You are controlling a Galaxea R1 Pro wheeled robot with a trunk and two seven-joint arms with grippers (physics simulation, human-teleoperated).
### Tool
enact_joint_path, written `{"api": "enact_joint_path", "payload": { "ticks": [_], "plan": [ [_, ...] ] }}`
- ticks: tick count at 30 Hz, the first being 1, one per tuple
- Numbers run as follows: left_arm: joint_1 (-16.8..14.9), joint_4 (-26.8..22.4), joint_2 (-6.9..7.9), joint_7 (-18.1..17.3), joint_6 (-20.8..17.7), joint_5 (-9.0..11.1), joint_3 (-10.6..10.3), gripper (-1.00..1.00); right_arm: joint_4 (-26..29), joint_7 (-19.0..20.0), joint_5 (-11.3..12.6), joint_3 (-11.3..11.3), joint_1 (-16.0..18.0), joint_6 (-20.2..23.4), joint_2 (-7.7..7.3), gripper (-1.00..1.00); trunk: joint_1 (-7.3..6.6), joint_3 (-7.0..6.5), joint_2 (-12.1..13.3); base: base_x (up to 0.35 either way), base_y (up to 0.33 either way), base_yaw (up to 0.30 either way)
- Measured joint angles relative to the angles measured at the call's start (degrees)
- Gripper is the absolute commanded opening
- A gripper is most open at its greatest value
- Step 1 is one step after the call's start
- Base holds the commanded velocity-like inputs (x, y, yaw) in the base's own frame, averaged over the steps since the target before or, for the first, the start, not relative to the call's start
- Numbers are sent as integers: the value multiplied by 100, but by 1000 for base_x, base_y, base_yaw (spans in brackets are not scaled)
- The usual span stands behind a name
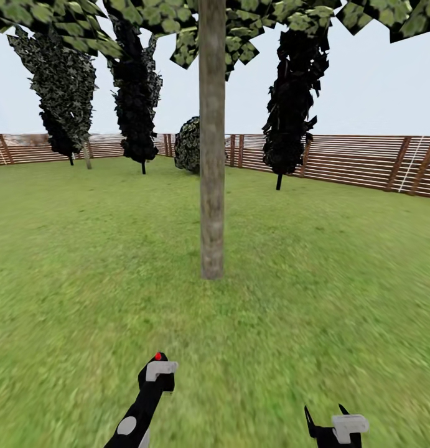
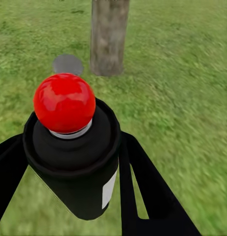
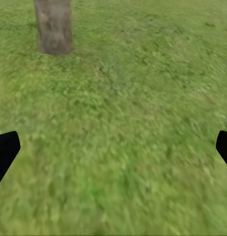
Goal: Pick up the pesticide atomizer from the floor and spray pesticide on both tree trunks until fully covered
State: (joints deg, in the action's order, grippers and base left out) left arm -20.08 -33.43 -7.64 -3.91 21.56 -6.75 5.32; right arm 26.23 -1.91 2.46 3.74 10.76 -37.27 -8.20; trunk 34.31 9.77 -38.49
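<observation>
A tree trunk (image 1: 211, 155) of mottled grey-brown bark rises straight ahead on the lawn, with its blocky green canopy (image 1: 171, 25) overhead. Its base shows in the left wrist view as trunk (image 2: 109, 34) and in the right wrist view as trunk (image 3: 54, 24). The pesticide atomizer (image 2: 71, 147), a black can with a round red top (image 2: 64, 102), sits between the fingers of my left gripper (image 1: 157, 368), which is shut on it, the can's top end towards the trunk. My right gripper (image 1: 325, 415) hangs open and empty low over the grass, its fingers (image 3: 5, 152) wide apart.
Dark narrow conifers (image 1: 295, 93) and a round bush (image 1: 188, 144) stand behind the tree. A brown slat fence (image 1: 364, 162) rings the lawn. A flat grey round patch (image 2: 68, 64) shows just beyond the can's red top in the left wrist view. Open grass stretches between me and the trunk.
</observation>
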Motion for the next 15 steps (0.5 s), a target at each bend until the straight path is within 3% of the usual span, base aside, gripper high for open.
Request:
{"api": "enact_joint_path", "payload": {
  "ticks": [15],
  "plan": [
    [0,11,0,0,1,0,0,-100,0,0,0,0,0,0,0,100,0,0,0,243,-194,0]
  ]
}}
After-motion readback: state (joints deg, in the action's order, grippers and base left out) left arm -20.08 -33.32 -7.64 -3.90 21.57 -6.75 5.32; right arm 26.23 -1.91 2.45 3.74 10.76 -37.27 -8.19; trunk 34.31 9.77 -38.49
